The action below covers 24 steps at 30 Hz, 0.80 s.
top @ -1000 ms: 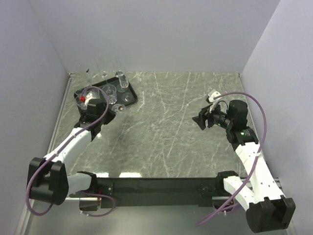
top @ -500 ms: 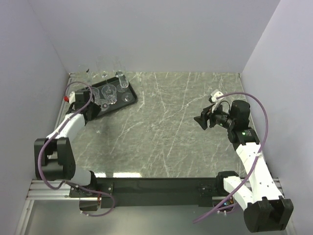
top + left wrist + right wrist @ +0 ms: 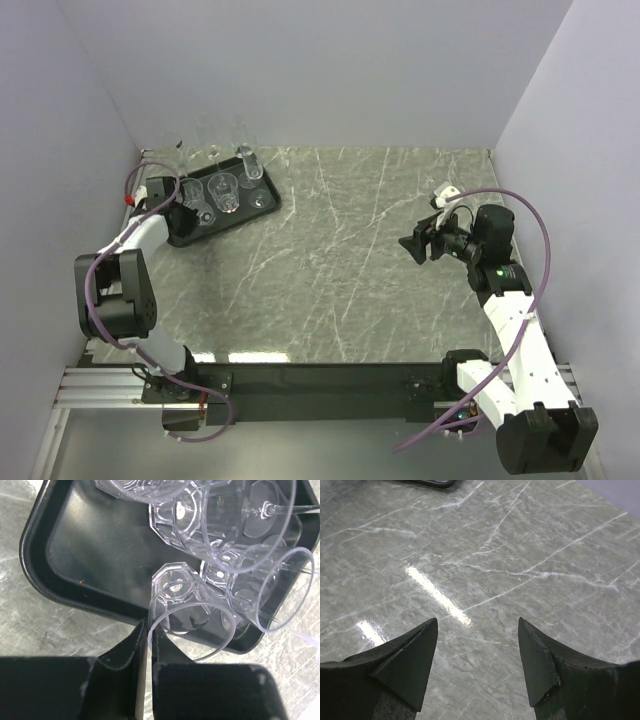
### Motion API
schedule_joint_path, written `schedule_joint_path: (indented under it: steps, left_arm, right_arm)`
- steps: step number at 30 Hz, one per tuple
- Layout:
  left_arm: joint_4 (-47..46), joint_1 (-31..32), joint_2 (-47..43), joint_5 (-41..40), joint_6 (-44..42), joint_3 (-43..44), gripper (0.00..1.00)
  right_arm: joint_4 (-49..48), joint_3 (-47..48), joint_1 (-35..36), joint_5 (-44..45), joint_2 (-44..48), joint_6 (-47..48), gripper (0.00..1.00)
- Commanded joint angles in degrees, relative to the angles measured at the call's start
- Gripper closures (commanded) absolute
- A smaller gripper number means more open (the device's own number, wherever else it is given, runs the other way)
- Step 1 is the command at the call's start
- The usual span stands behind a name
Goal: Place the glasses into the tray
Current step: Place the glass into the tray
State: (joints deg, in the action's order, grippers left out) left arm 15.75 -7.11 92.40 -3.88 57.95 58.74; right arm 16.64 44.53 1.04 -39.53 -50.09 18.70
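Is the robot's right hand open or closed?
Open. The right gripper holds its two fingers wide apart, with only the marble table showing between them.

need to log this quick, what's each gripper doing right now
left gripper: closed, pinching the rim of a tumbler over the tray
right gripper: open, holding nothing

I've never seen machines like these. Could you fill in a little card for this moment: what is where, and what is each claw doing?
setting: two arms at a grey marbled table
tray: black, at the table's far left corner
glasses: several clear ones, close together in the tray
left gripper: shut, low at the tray's near edge, tips at the rim of a tumbler; whether it pinches the glass is unclear
right gripper: open, holding nothing, above bare table on the right
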Motion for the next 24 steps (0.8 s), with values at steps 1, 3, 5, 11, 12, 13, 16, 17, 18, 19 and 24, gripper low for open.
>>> schedule_joint_path:
  steps: [1, 3, 5, 11, 12, 13, 16, 17, 18, 19, 24]
  left_arm:
    - [0.69, -0.44, 1.02, 1.33, -0.21, 3.22, 0.96]
    - [0.78, -0.53, 1.64, 1.33, -0.30, 3.49, 0.94]
    - [0.87, -0.62, 2.26, 1.50, -0.38, 3.84, 0.92]
    - [1.74, -1.06, 4.10, 2.29, -1.00, 4.80, 0.87]
    - [1.74, -1.15, 4.28, 2.47, -1.26, 4.89, 0.86]
    - [1.74, -1.32, 4.37, 2.82, -1.44, 4.98, 0.85]
    - [1.83, -1.41, 3.93, 2.30, -1.79, 5.24, 0.74]
    - [2.00, -1.41, 3.84, 2.21, -1.97, 5.33, 0.71]
    - [2.35, -1.50, 3.67, 1.95, -2.23, 5.59, 0.63]
    - [2.36, -1.50, 3.49, 1.95, -2.41, 5.60, 0.63]
    - [2.80, -1.76, 2.18, 2.47, -3.37, 5.77, 0.61]
  right_arm:
    - [-2.32, -0.68, -0.77, -0.72, 1.30, -0.50, 0.28]
    - [-2.32, -0.68, -0.77, -0.81, 1.22, -0.51, 0.28]
    - [-2.23, -0.68, -0.78, -0.73, 1.48, -0.42, 0.28]
    - [-2.23, -0.68, -0.77, -1.16, 2.01, -0.51, 0.28]
    - [-2.23, -0.68, -0.77, -1.25, 2.01, -0.42, 0.28]
    - [-2.23, -0.68, -0.77, -1.34, 2.01, -0.50, 0.28]
    - [-2.32, -0.85, -2.27, -1.52, 2.36, -0.51, 0.28]
    - [-2.32, -0.76, -2.36, -1.60, 2.27, -0.51, 0.28]
    - [-2.32, -0.76, -2.36, -1.60, 2.45, -0.59, 0.28]
    - [-2.23, -0.76, -2.44, -1.60, 2.54, -0.68, 0.28]
    - [-2.23, -0.76, -2.62, -1.78, 2.62, -0.59, 0.28]
